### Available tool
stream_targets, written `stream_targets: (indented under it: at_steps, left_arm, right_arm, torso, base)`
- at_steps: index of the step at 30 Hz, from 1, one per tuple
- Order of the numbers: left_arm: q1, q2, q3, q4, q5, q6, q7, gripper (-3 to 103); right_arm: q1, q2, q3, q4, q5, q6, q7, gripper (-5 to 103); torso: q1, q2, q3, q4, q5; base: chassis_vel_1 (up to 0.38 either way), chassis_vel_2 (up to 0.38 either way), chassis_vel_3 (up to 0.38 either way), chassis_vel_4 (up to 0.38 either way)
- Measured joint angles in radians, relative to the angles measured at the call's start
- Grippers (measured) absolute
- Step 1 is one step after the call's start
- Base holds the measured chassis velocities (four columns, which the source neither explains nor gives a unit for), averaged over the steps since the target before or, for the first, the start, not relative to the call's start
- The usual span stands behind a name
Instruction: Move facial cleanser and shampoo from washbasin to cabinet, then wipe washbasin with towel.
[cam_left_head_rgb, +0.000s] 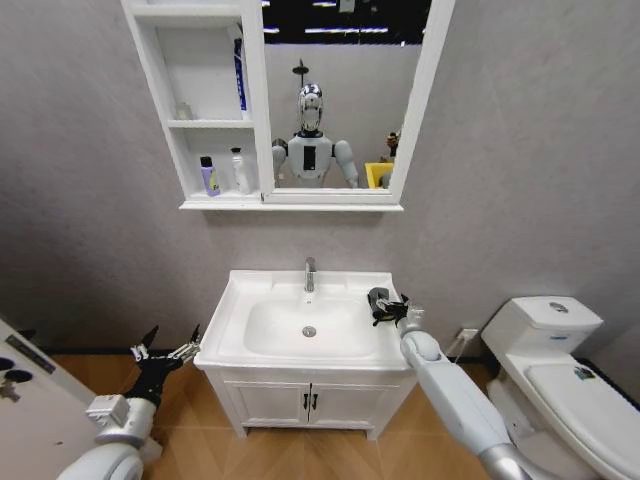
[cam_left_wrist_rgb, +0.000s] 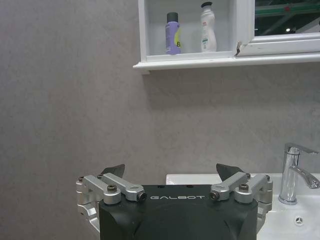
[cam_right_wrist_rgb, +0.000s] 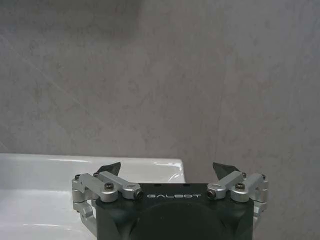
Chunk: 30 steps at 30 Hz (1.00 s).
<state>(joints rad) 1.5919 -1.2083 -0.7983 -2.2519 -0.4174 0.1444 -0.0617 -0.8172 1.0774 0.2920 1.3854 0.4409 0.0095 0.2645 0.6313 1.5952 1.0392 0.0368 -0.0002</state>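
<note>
Where the grey, faintly mottled wall meets a wood-look floor (cam_left_head_rgb: 200, 420), the white ceramic basin (cam_left_head_rgb: 240, 300) sits on a low two-door vanity (cam_left_head_rgb: 275, 402), its bowl rounded, a chrome faucet (cam_left_head_rgb: 310, 273) at the back rim and a drain (cam_left_head_rgb: 309, 331) in the middle. A white toilet (cam_left_head_rgb: 560, 360) stands to the robot's right of it.

Above hangs the cabinet (cam_left_head_rgb: 165, 90), a narrow white doorless shelf unit joined to a white-framed mirror (cam_left_head_rgb: 335, 100). Its lowest compartment holds a purple bottle (cam_left_head_rgb: 208, 176) with a black cap and, just beside it, a white bottle (cam_left_head_rgb: 239, 171); both stand upright. A blue item stands at the mirror side of the compartment above.

The towel (cam_left_head_rgb: 381, 302), a small dark crumpled cloth, lies on the basin's right rim, beside the faucet. The right claw (cam_left_head_rgb: 395, 310) is at that rim, right at the towel; in the right wrist view its fingers (cam_right_wrist_rgb: 109, 168) are spread apart with nothing between them. Whether it touches the cloth, I cannot tell.

The left claw (cam_left_head_rgb: 168, 343) hangs low, left of the basin and clear of it, over the floor, fingers apart and empty.
</note>
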Motion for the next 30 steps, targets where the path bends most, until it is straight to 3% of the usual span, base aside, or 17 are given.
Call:
stream_targets:
  at_steps: [3, 4, 8, 10, 11, 13, 14, 19, 30]
  left_arm:
    - [0.000, 0.000, 0.000, 0.000, 0.000, 0.000, 0.000, 100]
    - [0.000, 0.000, 0.000, 0.000, 0.000, 0.000, 0.000, 100]
    - [0.000, 0.000, 0.000, 0.000, 0.000, 0.000, 0.000, 100]
    - [0.000, 0.000, 0.000, 0.000, 0.000, 0.000, 0.000, 100]
    - [0.000, 0.000, 0.000, 0.000, 0.000, 0.000, 0.000, 100]
    - [0.000, 0.000, 0.000, 0.000, 0.000, 0.000, 0.000, 100]
    - [0.000, 0.000, 0.000, 0.000, 0.000, 0.000, 0.000, 100]
    - [0.000, 0.000, 0.000, 0.000, 0.000, 0.000, 0.000, 100]
    - [0.000, 0.000, 0.000, 0.000, 0.000, 0.000, 0.000, 100]
  right_arm:
    - [-0.049, -0.006, 0.023, 0.050, -0.038, 0.000, 0.027, 100]
    - [-0.136, -0.007, 0.074, 0.146, -0.093, 0.000, 0.065, 100]
    - [-0.301, 0.030, 0.176, 0.344, -0.123, -0.033, 0.106, 100]
    - [-0.439, 0.095, 0.247, 0.464, -0.145, -0.056, 0.125, 100]
    - [-0.439, 0.095, 0.247, 0.464, -0.145, -0.056, 0.125, 100]
    - [-0.639, 0.161, 0.336, 0.639, -0.170, -0.060, 0.130, 100]
    - [-0.639, 0.161, 0.336, 0.639, -0.170, -0.060, 0.130, 100]
    - [-0.918, 0.237, 0.428, 0.868, -0.148, -0.035, 0.122, 100]
    - [-1.071, 0.277, 0.381, 0.953, -0.211, 0.001, 0.078, 100]
  torso:
    - [0.000, 0.000, 0.000, -0.0005, 0.0003]
    - [0.000, 0.000, 0.000, -0.0004, 0.0004]
    - [0.000, 0.000, 0.000, -0.0002, -0.0001]
    - [0.000, 0.000, 0.000, 0.0000, 0.0007]
    - [0.000, 0.000, 0.000, 0.0000, 0.0007]
    - [0.000, 0.000, 0.000, -0.0005, 0.0000]
    - [0.000, 0.000, 0.000, -0.0005, 0.0000]
    - [0.000, 0.000, 0.000, -0.0006, -0.0002]
    - [0.000, 0.000, 0.000, -0.0001, 0.0001]
  base:
    - [0.000, 0.000, 0.000, 0.000]
    - [0.000, 0.000, 0.000, 0.000]
    - [0.000, 0.000, 0.000, 0.000]
    - [0.000, 0.000, 0.000, 0.000]
    - [0.000, 0.000, 0.000, 0.000]
    - [0.000, 0.000, 0.000, 0.000]
    - [0.000, 0.000, 0.000, 0.000]
    - [0.000, 0.000, 0.000, 0.000]
    - [0.000, 0.000, 0.000, 0.000]
